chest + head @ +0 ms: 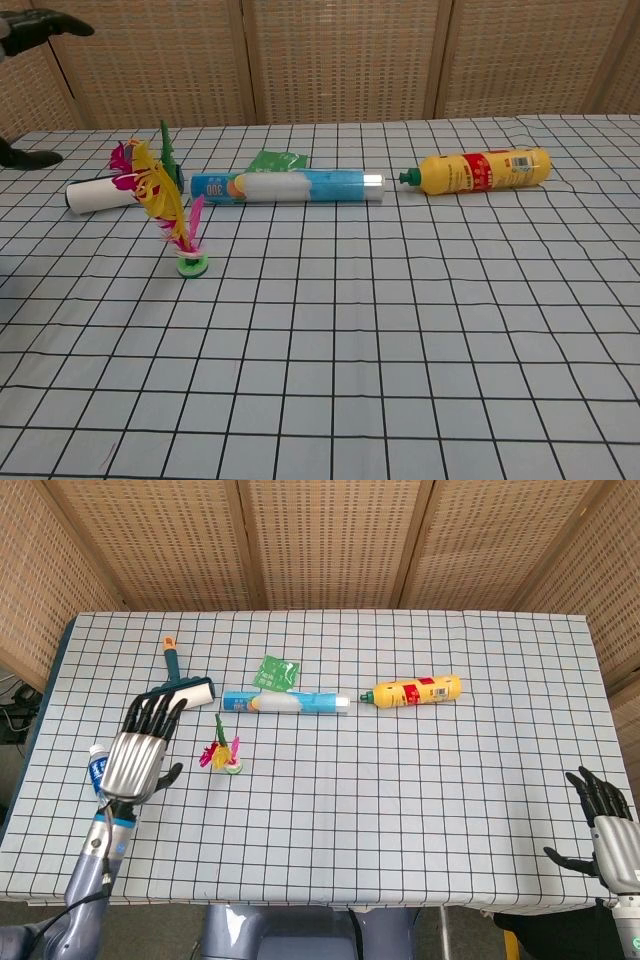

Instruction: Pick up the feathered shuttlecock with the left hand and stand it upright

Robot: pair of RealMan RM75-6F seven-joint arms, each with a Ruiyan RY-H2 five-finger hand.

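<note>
The feathered shuttlecock (221, 757) (168, 211) stands upright on its green base on the checked tablecloth, its pink, yellow and green feathers leaning a little left. Nothing touches it. My left hand (137, 750) hovers to its left, fingers spread apart and holding nothing. In the chest view only dark fingertips (40, 24) of this hand show at the top left corner. My right hand (606, 824) hovers open above the table's near right corner, far from the shuttlecock.
Behind the shuttlecock lie a lint roller (178, 688) (100, 193), a blue tube (285, 702) (288, 186), a green packet (275, 671) and a yellow bottle (418, 691) (485, 170). A small water bottle (99, 770) lies partly under my left hand.
</note>
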